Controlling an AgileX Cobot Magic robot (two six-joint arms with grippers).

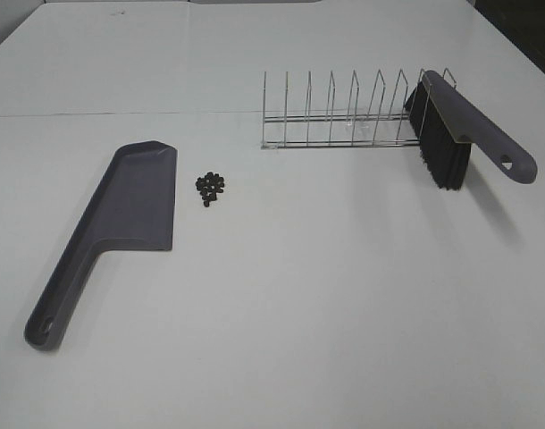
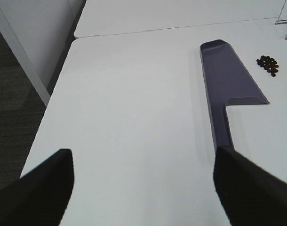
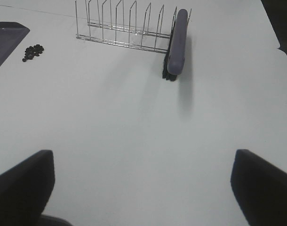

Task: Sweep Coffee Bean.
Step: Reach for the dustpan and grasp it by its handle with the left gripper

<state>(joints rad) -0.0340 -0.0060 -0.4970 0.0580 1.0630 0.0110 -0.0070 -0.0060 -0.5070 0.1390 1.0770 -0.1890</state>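
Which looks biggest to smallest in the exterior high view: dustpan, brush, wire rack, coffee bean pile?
1. dustpan
2-3. wire rack and brush: similar span, too close to rank
4. coffee bean pile

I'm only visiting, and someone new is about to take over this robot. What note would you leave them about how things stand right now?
Left gripper: open, empty, above the table near the dustpan handle.
Right gripper: open, empty, facing the brush.
Beans: a small pile on the table, beside the dustpan's blade but not touching it.
Brush: propped at the end of the wire rack, bristles down.
Done: nothing yet; neither tool is held and no beans are in the pan.
Left: grasp the brush and dustpan, then sweep the beans into the pan.
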